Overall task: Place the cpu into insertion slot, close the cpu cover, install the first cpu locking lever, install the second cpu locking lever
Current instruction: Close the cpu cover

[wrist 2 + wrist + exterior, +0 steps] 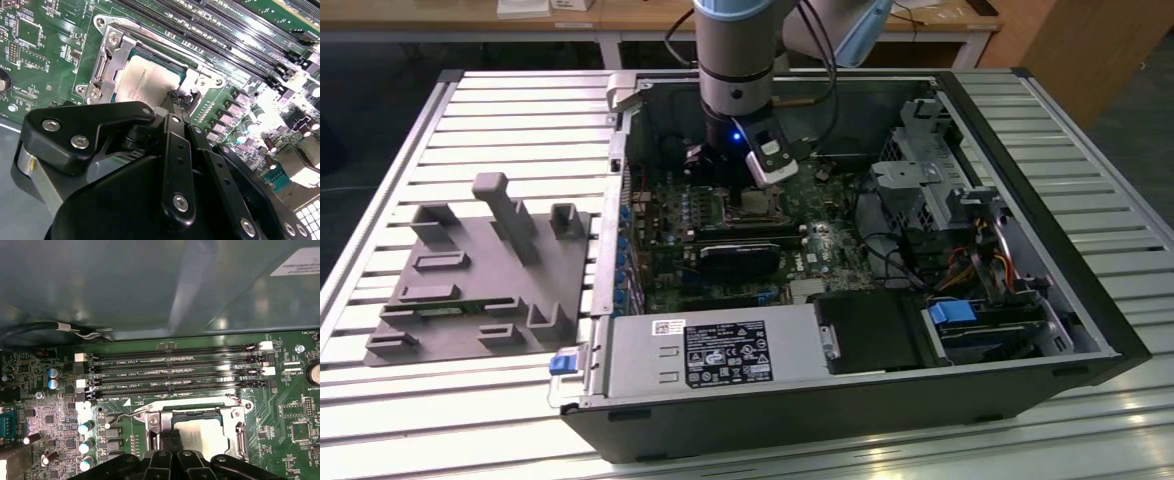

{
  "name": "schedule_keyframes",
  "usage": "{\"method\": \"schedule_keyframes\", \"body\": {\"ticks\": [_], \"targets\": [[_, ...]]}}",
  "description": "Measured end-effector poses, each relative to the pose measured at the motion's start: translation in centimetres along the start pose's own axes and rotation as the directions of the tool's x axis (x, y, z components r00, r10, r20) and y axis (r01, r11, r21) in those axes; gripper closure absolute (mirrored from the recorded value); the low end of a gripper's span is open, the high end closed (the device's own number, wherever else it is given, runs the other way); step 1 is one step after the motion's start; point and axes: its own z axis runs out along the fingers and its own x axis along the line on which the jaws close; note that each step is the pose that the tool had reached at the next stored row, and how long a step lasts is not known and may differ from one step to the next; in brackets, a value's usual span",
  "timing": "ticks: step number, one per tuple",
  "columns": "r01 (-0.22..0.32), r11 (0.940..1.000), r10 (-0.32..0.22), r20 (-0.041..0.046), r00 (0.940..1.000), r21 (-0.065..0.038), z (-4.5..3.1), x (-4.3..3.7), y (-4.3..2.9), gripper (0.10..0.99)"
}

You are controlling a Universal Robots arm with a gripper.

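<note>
Cpu [147, 80] sits in the slot [196, 415], its pale metal face showing through the window of the cover [111, 57], which lies flat over it. A slatted table [480, 420] carries the open case [1067, 300]. The arm [740, 50] reaches down into the case over the green board [841, 245]. The gripper [179, 100] hangs at the cpu's edge, jaws drawn narrow, tips together, nothing seen between them. A thin wire lever [120, 416] juts from the slot's corner.
</note>
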Motion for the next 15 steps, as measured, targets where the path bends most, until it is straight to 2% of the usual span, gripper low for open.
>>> {"method": "schedule_keyframes", "body": {"ticks": [6, 13, 15], "targets": [[0.000, 1.0000, 0.000, 0.0000, 1.0000, 0.000, -0.75, -0.02, 0.06, 0.984], [0.000, 1.0000, 0.000, 0.0002, 1.0000, 0.000, -0.77, -0.04, 0.06, 0.984], [0.000, 1.0000, 0.000, 0.0000, 1.0000, 0.000, -0.77, -0.32, 0.09, 0.984]]}}
